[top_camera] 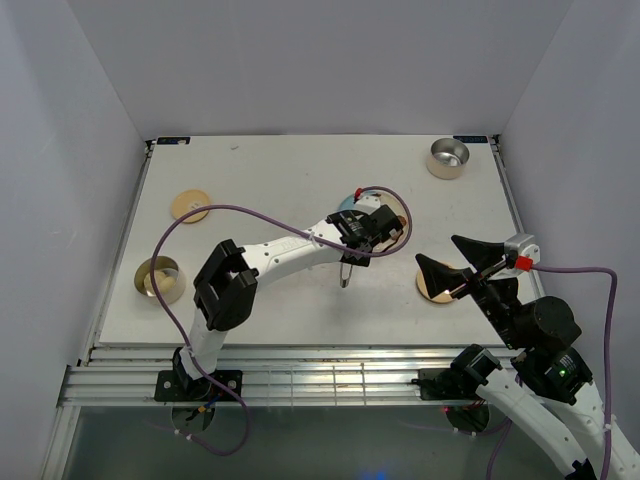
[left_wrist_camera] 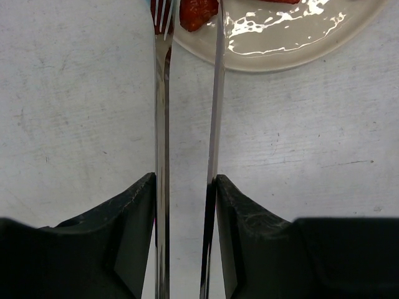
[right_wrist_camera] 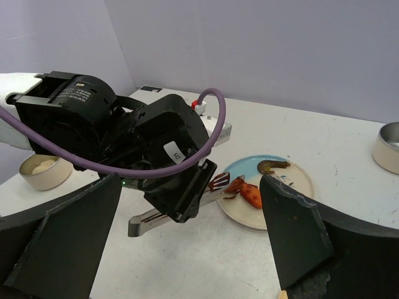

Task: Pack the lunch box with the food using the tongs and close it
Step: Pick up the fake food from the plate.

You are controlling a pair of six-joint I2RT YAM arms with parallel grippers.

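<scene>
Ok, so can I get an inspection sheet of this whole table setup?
Surface: white table, lightly scuffed.
Job's things: tongs with tips at the plate; orange-red piece and brown sausage on it.
Clutter: steel bowl, tan disc, round container.
Jaws: left jaws closed on the tongs; right jaws wide open, empty.
Cables: purple cable looping over the left arm.
Surroundings: pale walls on three sides.

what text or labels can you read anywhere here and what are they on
"05", sideways, uncertain: white sticker on left gripper
White print on left arm motor: too blurred to read
Blue tags at far corners of table: too small to read
</scene>
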